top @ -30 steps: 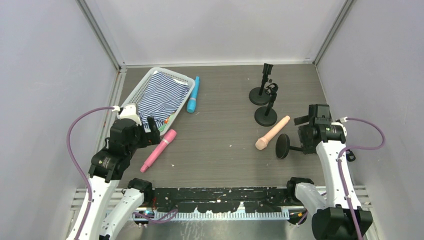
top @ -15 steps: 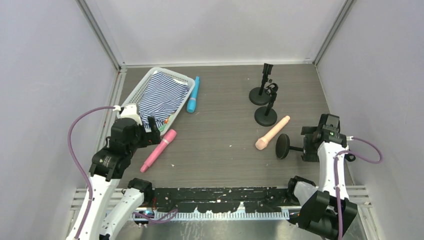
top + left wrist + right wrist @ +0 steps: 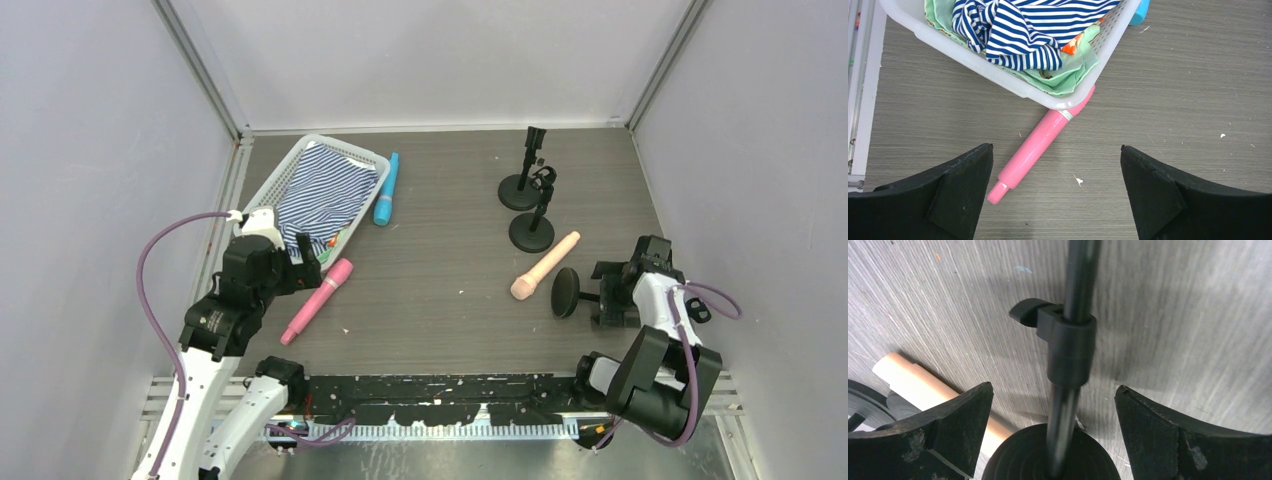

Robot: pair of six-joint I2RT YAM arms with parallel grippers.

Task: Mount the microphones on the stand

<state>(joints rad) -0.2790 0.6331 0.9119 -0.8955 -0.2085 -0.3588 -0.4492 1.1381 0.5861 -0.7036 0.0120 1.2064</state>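
A pink microphone point(image 3: 318, 300) lies on the table by the basket corner. Its handle point(image 3: 1040, 140) shows between the spread fingers of my left gripper point(image 3: 1056, 146), which hangs open above it, apart from it. A blue microphone point(image 3: 386, 190) lies beside the basket. The peach microphone point(image 3: 545, 266) lies mid-right. Two black stands point(image 3: 522, 175) point(image 3: 535, 215) are upright at the back right. A third stand point(image 3: 566, 292) lies on its side. Its pole point(image 3: 1068, 405) runs between the fingers of my right gripper point(image 3: 1053, 387), which is open and not touching it.
A white basket point(image 3: 262, 185) holding a blue-striped cloth point(image 3: 320, 195) sits at the back left, its corner over the pink microphone's head. The enclosure walls stand close on both sides. The tipped stand's round base point(image 3: 1048, 455) lies near the peach microphone point(image 3: 923, 385).
My right arm has swung toward the near edge and lowered, bringing its open fingers round the tipped stand's pole. The left arm and all microphones have stayed still.
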